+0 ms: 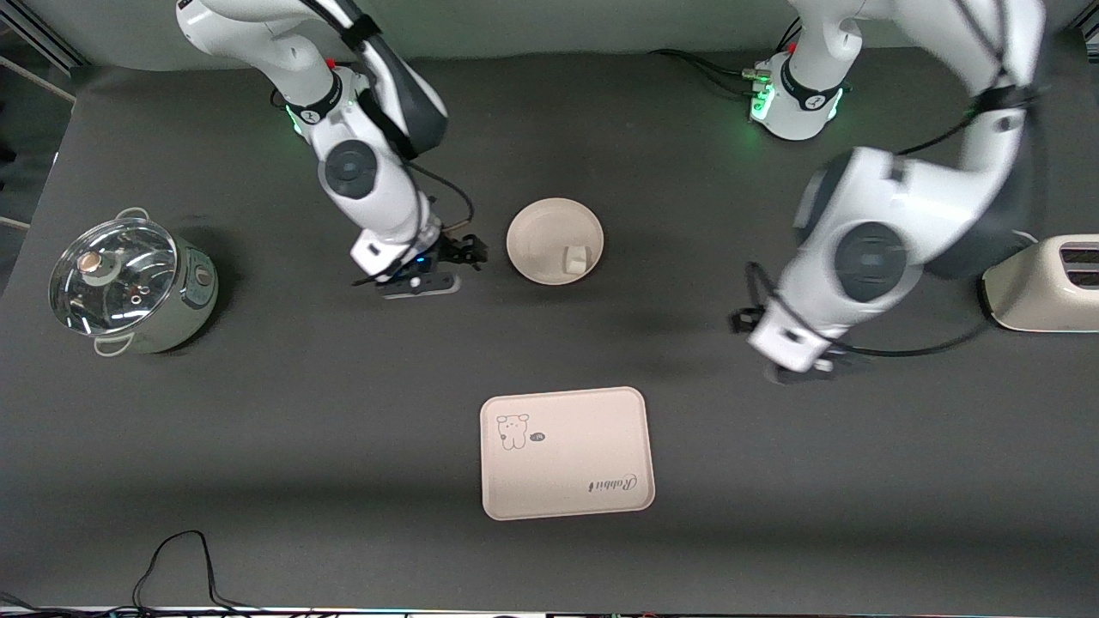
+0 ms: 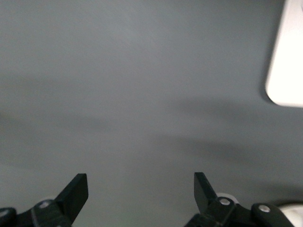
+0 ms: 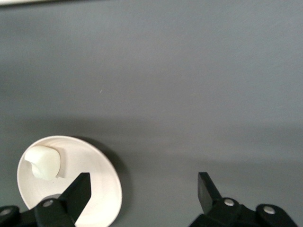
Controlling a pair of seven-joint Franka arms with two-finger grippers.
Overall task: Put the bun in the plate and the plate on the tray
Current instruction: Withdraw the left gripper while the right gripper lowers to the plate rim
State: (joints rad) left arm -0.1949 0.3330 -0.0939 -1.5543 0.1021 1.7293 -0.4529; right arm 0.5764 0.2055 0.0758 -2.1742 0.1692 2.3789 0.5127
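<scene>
Resting in plate [image 1: 543, 232]: bun [image 1: 574, 257], beside right claw [image 1: 464, 254].

"Rabbit" in script on the tray [image 1: 562, 481], beside a small animal drawing [image 1: 513, 430].

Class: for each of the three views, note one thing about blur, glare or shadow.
Front view: the left arm's forearm is motion-blurred, and the pot's glass lid shows glare. Left wrist view: soft shadow bands cross the bare table. Right wrist view: the plate casts a dark crescent shadow.
</scene>
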